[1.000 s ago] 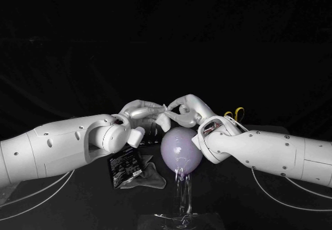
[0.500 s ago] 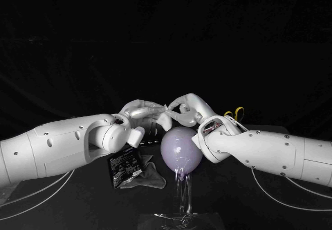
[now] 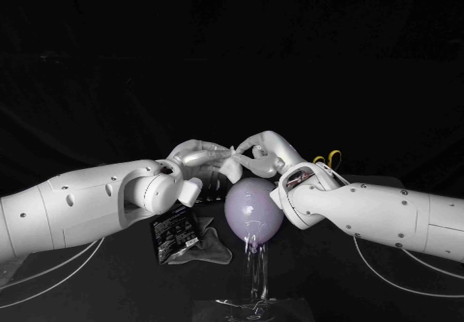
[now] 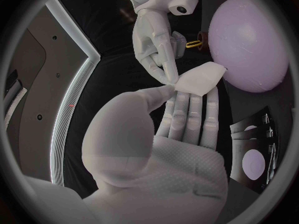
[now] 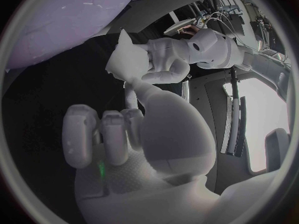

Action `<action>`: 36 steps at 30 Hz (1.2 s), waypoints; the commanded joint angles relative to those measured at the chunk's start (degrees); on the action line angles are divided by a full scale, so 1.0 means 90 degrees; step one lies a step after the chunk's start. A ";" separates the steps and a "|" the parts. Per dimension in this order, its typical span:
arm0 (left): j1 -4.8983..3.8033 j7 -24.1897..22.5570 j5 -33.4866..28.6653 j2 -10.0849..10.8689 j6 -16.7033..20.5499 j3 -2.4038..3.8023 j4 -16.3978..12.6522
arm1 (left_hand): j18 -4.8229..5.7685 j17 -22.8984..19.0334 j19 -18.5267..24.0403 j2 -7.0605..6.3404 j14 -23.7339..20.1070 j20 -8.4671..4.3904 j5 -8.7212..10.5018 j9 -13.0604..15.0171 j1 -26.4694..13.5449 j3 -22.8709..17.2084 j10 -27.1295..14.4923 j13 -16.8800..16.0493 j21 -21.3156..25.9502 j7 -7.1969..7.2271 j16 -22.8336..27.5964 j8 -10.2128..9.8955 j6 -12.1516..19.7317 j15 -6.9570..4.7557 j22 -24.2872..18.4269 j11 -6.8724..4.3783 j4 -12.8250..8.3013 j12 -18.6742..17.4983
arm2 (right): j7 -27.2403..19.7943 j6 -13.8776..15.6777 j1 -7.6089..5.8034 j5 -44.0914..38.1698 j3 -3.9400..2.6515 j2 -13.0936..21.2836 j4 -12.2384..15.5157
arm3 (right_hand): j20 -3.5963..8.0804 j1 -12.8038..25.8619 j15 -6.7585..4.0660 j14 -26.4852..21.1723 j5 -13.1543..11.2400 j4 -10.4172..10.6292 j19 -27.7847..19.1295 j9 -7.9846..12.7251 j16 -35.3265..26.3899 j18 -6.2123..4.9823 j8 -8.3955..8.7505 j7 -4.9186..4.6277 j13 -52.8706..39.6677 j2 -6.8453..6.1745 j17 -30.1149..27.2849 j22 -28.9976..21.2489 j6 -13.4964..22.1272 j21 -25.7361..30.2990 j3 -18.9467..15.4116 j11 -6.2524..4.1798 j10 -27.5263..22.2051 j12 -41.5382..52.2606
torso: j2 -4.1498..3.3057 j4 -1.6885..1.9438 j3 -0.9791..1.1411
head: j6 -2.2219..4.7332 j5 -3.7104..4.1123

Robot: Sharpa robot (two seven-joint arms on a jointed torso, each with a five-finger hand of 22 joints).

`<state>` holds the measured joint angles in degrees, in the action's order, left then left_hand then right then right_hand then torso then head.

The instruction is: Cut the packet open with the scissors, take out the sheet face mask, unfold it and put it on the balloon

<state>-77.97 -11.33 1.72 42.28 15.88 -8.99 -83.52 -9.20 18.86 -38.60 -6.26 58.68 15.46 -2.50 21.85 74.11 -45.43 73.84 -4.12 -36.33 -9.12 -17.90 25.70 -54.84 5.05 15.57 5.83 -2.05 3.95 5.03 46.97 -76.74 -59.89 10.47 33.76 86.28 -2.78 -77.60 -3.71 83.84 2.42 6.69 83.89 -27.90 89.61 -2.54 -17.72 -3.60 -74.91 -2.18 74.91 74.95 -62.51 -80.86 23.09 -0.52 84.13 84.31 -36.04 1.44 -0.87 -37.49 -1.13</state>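
Head view has both hands meeting just above the pale purple balloon [image 3: 253,208], raised off the black table [image 3: 311,270]. The left hand [image 3: 198,156] and the right hand [image 3: 263,150] each pinch the sheet mask [image 3: 232,163]. It is folded small and hangs pale between their fingertips, close over the top of the balloon; whether it touches the balloon cannot be told.

Left wrist view makes the hold plainer. The left thumb presses the mask against that hand's outstretched fingers [image 4: 187,112], and the right hand's fingertips nip the mask's corner right beside that thumb. Right wrist view shows the right hand's other fingers [image 5: 102,134] curled in toward its palm while its thumb reaches out to the mask.

The balloon stands upright on a clear stem [image 3: 256,268] that rises from a clear base [image 3: 242,310] at the near edge of the table. The black packet [image 3: 174,231] lies flat on the table beside the balloon, under the left forearm, and a crumpled grey piece [image 3: 209,249] lies against its side. The yellow handles of the scissors [image 3: 330,158] peek out behind the right arm, well apart from the packet.
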 commanded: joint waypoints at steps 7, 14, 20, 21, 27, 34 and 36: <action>-0.0008 -0.0078 0.0053 -0.0002 0.0030 0.0008 0.0022 | -0.0102 0.0008 0.0056 0.0055 -0.0027 -0.0012 -0.0042 0.0848 -0.0004 0.0010 0.0040 -0.0002 -0.0047 0.0000 -0.0022 0.0041 -0.0039 -0.0001 0.0020 0.0017 0.0021 -0.0020 | -0.0134 -0.0030 -0.0003 -0.0030 -0.0006 0.0061 0.0026 | 0.0041 -0.0054 -0.0049 0.0684 0.0042 -0.0022 0.0196 -0.0021 0.0044 0.0059 -0.0016 0.0047 -0.1340 0.0007 0.1676 0.1379 -0.0075 -0.0033 0.0015 -0.0050 0.0422 0.0008 | 0.0001 -0.0001 -0.0001 | 0.0000 -0.0005; -0.0008 -0.0090 0.0055 0.0006 0.0093 0.0008 0.0063 | -0.0105 0.0009 0.0058 0.0055 -0.0023 -0.0013 -0.0042 0.0866 -0.0004 0.0008 0.0044 -0.0003 -0.0061 0.0000 -0.0025 0.0051 -0.0034 -0.0003 0.0028 0.0016 0.0021 -0.0018 | -0.0177 -0.0002 -0.0003 -0.0020 -0.0006 0.0127 0.0066 | 0.0042 -0.0051 -0.0050 0.0684 0.0041 -0.0021 0.0190 -0.0022 0.0044 0.0056 -0.0018 0.0046 -0.1329 0.0007 0.1676 0.1375 -0.0074 -0.0019 0.0016 -0.0050 0.0415 -0.0012 | 0.0001 0.0000 0.0003 | 0.0009 0.0000; -0.0008 -0.0100 0.0055 0.0018 0.0133 0.0008 0.0090 | -0.0108 0.0010 0.0060 0.0057 -0.0017 -0.0014 -0.0043 0.0888 -0.0004 0.0004 0.0050 -0.0006 -0.0079 0.0000 -0.0029 0.0062 -0.0027 -0.0005 0.0037 0.0015 0.0021 -0.0015 | -0.0206 0.0017 -0.0004 -0.0017 -0.0006 0.0196 0.0102 | 0.0043 -0.0048 -0.0050 0.0684 0.0041 -0.0021 0.0194 -0.0023 0.0044 0.0058 -0.0019 0.0045 -0.1320 0.0006 0.1676 0.1378 -0.0071 -0.0028 0.0015 -0.0050 0.0409 -0.0029 | 0.0004 -0.0004 0.0001 | 0.0024 0.0000; -0.0008 -0.0102 0.0055 0.0022 0.0139 0.0007 0.0095 | -0.0109 0.0010 0.0060 0.0057 -0.0016 -0.0014 -0.0043 0.0891 -0.0004 0.0003 0.0051 -0.0006 -0.0081 0.0000 -0.0030 0.0063 -0.0026 -0.0005 0.0039 0.0015 0.0021 -0.0015 | -0.0211 0.0020 -0.0004 -0.0017 -0.0006 0.0212 0.0110 | 0.0043 -0.0048 -0.0050 0.0684 0.0041 -0.0021 0.0194 -0.0023 0.0044 0.0058 -0.0019 0.0045 -0.1320 0.0006 0.1676 0.1378 -0.0071 -0.0028 0.0015 -0.0050 0.0409 -0.0029 | 0.0004 -0.0004 0.0001 | 0.0024 0.0000; -0.0008 -0.0112 0.0053 0.0040 0.0168 0.0007 0.0126 | -0.0115 0.0012 0.0057 0.0056 -0.0009 -0.0018 -0.0043 0.0924 -0.0005 -0.0003 0.0058 -0.0009 -0.0114 -0.0001 -0.0035 0.0079 -0.0016 -0.0007 0.0056 0.0014 0.0022 -0.0014 | -0.0259 0.0076 -0.0004 -0.0016 -0.0007 0.0293 0.0160 | 0.0043 -0.0048 -0.0050 0.0684 0.0041 -0.0021 0.0194 -0.0023 0.0044 0.0058 -0.0019 0.0045 -0.1320 0.0006 0.1676 0.1378 -0.0071 -0.0028 0.0015 -0.0050 0.0409 -0.0029 | 0.0001 -0.0005 0.0002 | 0.0033 -0.0003; -0.0007 -0.0113 0.0052 0.0049 0.0191 0.0007 0.0156 | -0.0123 0.0012 0.0047 0.0054 -0.0003 -0.0027 -0.0043 0.0975 -0.0008 -0.0009 0.0065 -0.0014 -0.0175 -0.0002 -0.0041 0.0101 0.0001 -0.0010 0.0089 0.0013 0.0022 -0.0013 | -0.0394 0.0194 -0.0004 0.0019 -0.0011 0.0384 0.0222 | 0.0045 -0.0046 -0.0051 0.0684 0.0041 -0.0024 0.0210 -0.0025 0.0044 0.0065 -0.0021 0.0046 -0.1325 -0.0001 0.1676 0.1388 -0.0068 -0.0061 0.0015 -0.0050 0.0412 -0.0021 | -0.0002 0.0003 0.0002 | 0.0049 0.0004; -0.0007 -0.0114 0.0051 0.0051 0.0196 0.0007 0.0163 | -0.0124 0.0012 0.0045 0.0055 -0.0001 -0.0030 -0.0043 0.0991 -0.0010 -0.0011 0.0068 -0.0015 -0.0193 -0.0002 -0.0042 0.0108 0.0006 -0.0010 0.0099 0.0013 0.0023 -0.0013 | -0.0430 0.0201 -0.0004 0.0041 -0.0012 0.0411 0.0244 | 0.0046 -0.0047 -0.0052 0.0684 0.0041 -0.0027 0.0214 -0.0026 0.0044 0.0067 -0.0023 0.0047 -0.1322 -0.0005 0.1676 0.1390 -0.0066 -0.0068 0.0015 -0.0050 0.0410 -0.0027 | 0.0000 0.0000 0.0001 | 0.0049 0.0001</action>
<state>-77.96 -11.44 2.12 42.77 17.21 -9.01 -82.03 -9.19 18.90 -38.39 -6.28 58.68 15.25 -2.65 21.85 74.10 -45.43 74.03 -4.17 -37.68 -9.02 -17.90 26.26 -54.49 5.05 16.37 6.06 -2.05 3.96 2.81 47.94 -76.76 -59.60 10.42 37.34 88.28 -2.77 -77.66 -3.88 84.02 2.62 6.71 83.88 -27.97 89.80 -2.53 -17.72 -3.47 -74.90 -2.12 74.90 74.95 -62.43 -81.31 23.07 -0.49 84.12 84.18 -36.04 1.42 -0.86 -37.08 -1.13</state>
